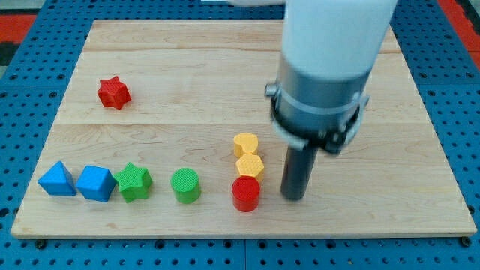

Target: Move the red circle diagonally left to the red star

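Observation:
The red circle stands near the view's bottom, just below a yellow hexagon. The red star lies far off at the view's upper left. My tip is down on the board just to the right of the red circle, with a small gap between them. The rod rises into the grey and white arm body above it.
A yellow heart-like block sits above the yellow hexagon. A green circle, a green star, a blue cube-like block and a blue triangle form a row along the wooden board's bottom left.

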Controlling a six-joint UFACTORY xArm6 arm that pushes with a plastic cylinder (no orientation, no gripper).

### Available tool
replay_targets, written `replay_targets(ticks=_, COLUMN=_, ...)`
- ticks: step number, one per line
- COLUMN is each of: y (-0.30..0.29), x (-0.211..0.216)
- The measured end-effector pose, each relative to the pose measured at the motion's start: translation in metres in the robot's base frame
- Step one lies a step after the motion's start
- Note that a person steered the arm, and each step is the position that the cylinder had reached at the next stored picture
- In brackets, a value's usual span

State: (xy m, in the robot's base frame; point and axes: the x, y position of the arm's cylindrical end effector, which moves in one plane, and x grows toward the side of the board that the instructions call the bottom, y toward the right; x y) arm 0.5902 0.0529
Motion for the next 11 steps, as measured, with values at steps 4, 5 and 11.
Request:
replay_targets(ticks=4, y=-0.022, x=-0.013)
replay_targets(ticks=5, y=-0.022, x=-0.029)
replay_targets(ticks=11, y=-0.268, x=-0.118)
